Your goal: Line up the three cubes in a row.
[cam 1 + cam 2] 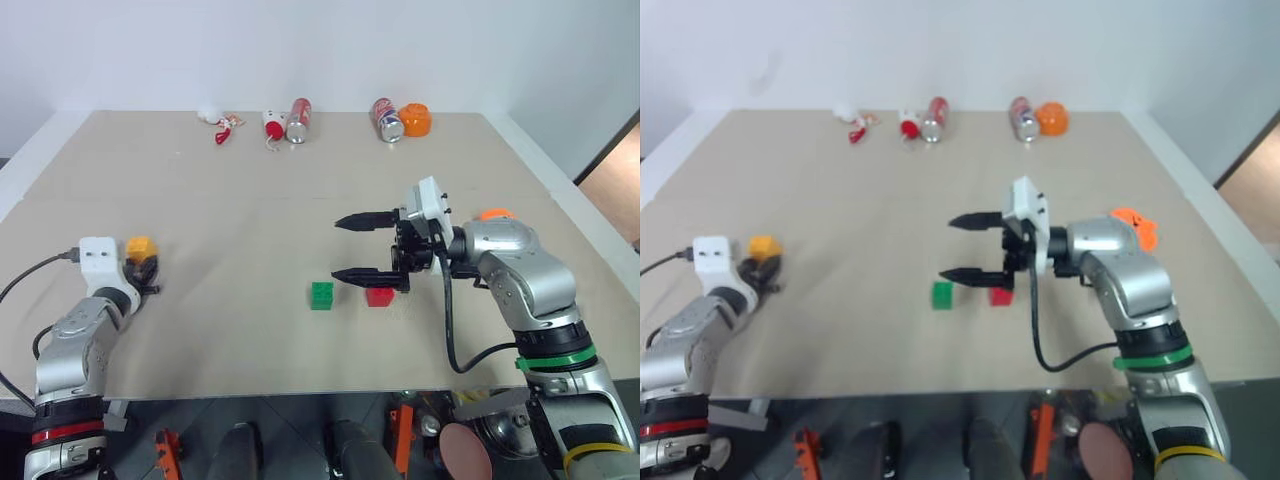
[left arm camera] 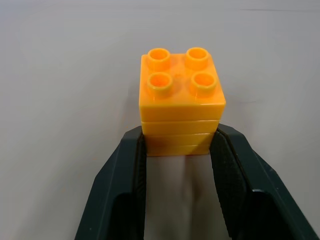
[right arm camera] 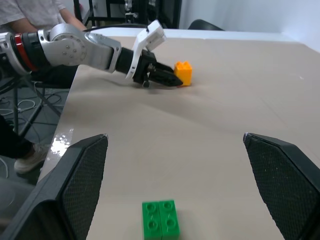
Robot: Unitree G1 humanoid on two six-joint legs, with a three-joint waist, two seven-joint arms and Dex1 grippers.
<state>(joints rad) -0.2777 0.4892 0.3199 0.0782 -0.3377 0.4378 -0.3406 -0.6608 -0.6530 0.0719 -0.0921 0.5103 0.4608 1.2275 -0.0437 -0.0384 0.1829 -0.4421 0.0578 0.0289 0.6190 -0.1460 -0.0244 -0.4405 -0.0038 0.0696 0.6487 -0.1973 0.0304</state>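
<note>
Claw point(image 2: 177, 150) of left arm level, clamping orange cube point(image 2: 181, 97).

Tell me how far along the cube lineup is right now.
Partly done: the green cube and red cube already sit side by side near the table's middle. In hand: the left gripper is shut on the orange cube, far off to the left. The right gripper hangs open above the pair. Left: carrying the orange cube over to join them.
</note>
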